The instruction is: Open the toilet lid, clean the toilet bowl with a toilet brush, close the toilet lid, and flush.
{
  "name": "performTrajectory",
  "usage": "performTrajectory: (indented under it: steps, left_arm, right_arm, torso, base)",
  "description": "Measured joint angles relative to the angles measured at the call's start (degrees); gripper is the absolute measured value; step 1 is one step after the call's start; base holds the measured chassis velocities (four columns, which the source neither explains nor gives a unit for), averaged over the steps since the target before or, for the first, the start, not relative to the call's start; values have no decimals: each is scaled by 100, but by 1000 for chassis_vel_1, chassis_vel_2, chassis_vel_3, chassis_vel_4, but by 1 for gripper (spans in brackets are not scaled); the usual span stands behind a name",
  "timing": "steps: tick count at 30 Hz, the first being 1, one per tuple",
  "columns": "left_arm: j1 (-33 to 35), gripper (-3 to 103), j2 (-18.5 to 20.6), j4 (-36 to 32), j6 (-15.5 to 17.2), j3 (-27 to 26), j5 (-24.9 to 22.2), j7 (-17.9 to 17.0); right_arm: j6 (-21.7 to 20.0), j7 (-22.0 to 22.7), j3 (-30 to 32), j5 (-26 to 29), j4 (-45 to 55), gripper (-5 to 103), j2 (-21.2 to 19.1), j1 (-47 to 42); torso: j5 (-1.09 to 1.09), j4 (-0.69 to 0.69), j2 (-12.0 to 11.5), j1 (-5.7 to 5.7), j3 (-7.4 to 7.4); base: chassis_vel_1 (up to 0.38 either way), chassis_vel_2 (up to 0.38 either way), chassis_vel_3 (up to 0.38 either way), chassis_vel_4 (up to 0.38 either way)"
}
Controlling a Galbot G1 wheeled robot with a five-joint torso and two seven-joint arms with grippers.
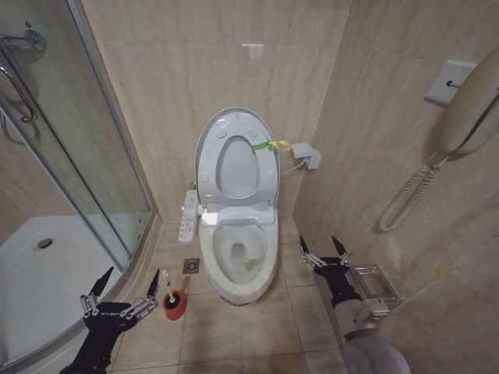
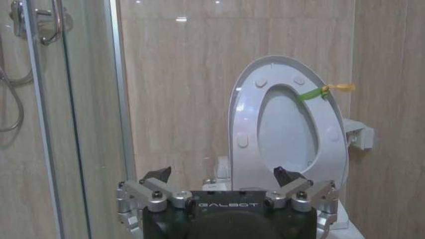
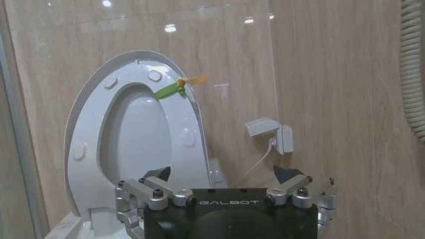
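With toilet lid [image 1: 236, 156] raised, toilet brush [image 1: 167, 284] stands in red holder [image 1: 175, 305].

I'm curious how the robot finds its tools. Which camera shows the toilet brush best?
The head view. There the toilet brush stands in its small red cup on the floor, between the open left claw and the toilet bowl. Both wrist views face the raised toilet lid and the wall, so they tell nothing about the brush.

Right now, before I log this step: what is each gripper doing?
Left gripper: open, empty, low beside the toilet brush.
Right gripper: open, empty, right of the toilet bowl.
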Motion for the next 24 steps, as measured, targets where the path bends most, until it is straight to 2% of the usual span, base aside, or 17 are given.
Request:
performTrajectory:
  steps: [24]
  left_arm:
    - [0, 100, 0, 0, 0, 0, 0, 0]
  right_arm:
    - [0, 0, 0, 0, 0, 100, 0, -1]
  torso:
    - [0, 0, 1, -4, -1]
  base:
    - [-39, 31, 34, -35]
